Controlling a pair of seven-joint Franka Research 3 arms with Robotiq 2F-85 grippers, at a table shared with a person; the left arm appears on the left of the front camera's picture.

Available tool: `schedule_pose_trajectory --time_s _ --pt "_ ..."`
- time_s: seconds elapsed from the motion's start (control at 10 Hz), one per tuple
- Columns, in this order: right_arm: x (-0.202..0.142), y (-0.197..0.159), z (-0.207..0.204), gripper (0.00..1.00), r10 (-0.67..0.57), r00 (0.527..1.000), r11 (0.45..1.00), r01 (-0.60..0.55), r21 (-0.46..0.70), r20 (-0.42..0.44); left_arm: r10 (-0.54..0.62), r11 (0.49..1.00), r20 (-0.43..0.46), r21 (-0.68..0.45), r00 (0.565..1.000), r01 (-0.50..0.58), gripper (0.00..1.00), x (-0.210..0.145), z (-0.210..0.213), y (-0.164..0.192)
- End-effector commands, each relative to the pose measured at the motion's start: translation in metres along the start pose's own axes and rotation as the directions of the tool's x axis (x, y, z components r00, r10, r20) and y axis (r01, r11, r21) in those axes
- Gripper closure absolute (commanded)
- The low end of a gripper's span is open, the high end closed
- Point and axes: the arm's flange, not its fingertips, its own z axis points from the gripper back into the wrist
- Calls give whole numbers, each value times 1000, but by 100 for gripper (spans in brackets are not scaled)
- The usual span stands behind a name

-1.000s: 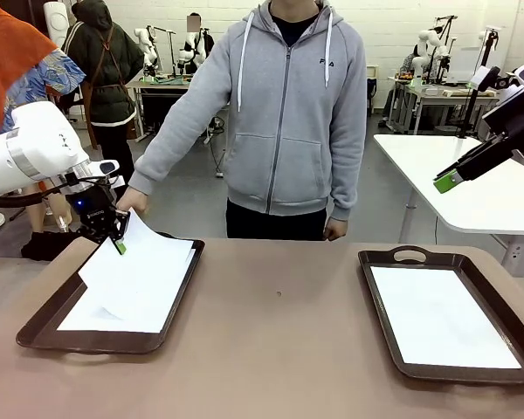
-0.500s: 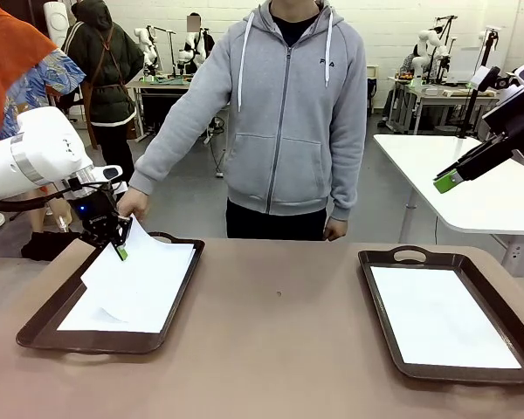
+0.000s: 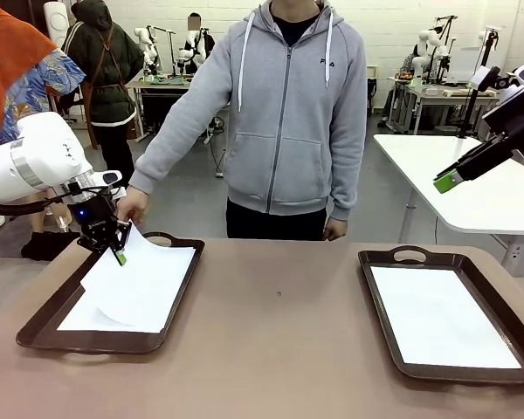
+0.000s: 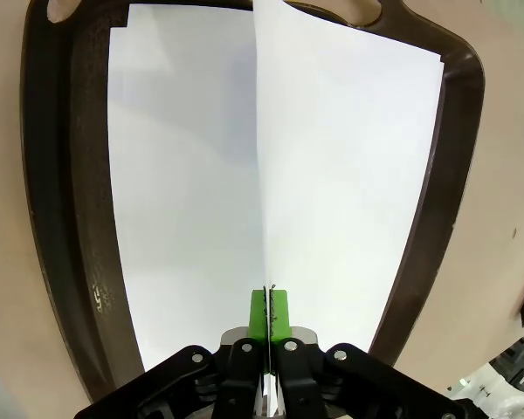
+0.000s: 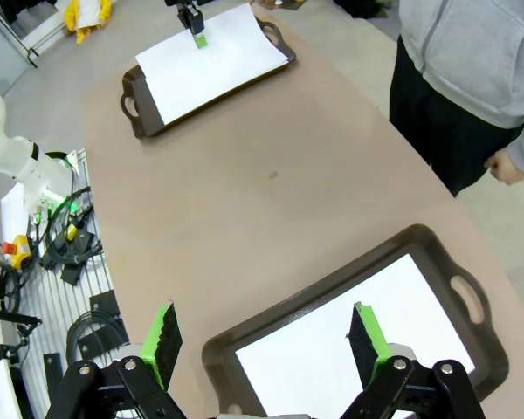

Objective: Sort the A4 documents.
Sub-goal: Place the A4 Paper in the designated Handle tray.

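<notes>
left gripper (image 3: 118,254) pinches the top A4 sheet (image 3: 144,279) by its edge over left tray (image 3: 44,325); right gripper (image 5: 266,338) open, empty; thin grip may let the sheet slip or crease

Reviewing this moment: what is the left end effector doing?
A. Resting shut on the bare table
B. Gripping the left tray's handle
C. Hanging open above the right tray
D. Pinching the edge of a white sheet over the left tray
D: the left end effector has its green pads closed on the edge of a white sheet, lifted over the left tray.
</notes>
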Motion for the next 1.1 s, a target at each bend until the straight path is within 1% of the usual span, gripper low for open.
schedule_pose_trajectory --time_s 0.0,0.1,0.2,0.3,0.4,0.5,0.6,0.7,0.8,0.9,1.0 --pt "1 0 -1 0 1 1000 1000 -1 4 3 37 998 11 42 999 -38 93 -3 -1 -1" --pt "1 0 -1 0 1 1000 1000 -1 4 3 32 999 11 44 999 -32 79 -3 -1 -2" --pt "1 0 -1 0 1 1000 1000 -1 4 3 26 998 13 54 1000 -27 73 -3 0 -2" --pt "1 0 -1 0 1 1000 1000 -1 4 3 28 997 10 65 1000 -28 76 -3 0 -1" --pt "1 0 -1 0 1 1000 1000 -1 4 3 29 997 13 72 999 -30 53 -4 1 -2" --pt "1 0 -1 0 1 1000 1000 -1 4 3 31 996 18 80 999 -32 57 -4 2 -1" --pt "1 0 -1 0 1 1000 1000 -1 4 3 37 995 25 89 999 -39 33 -5 3 0" --pt "1 0 -1 0 1 1000 1000 -1 4 3 50 995 48 89 998 -54 50 -5 8 2" --pt "1 0 -1 0 1 1000 1000 -1 4 3 51 994 55 92 997 -56 13 -6 11 2" --pt "1 0 -1 0 1 1000 1000 -1 4 3 51 993 57 100 997 -57 30 -6 12 3" --pt "1 0 -1 0 1 1000 1000 -1 4 3 52 993 59 104 997 -58 0 -6 13 3"
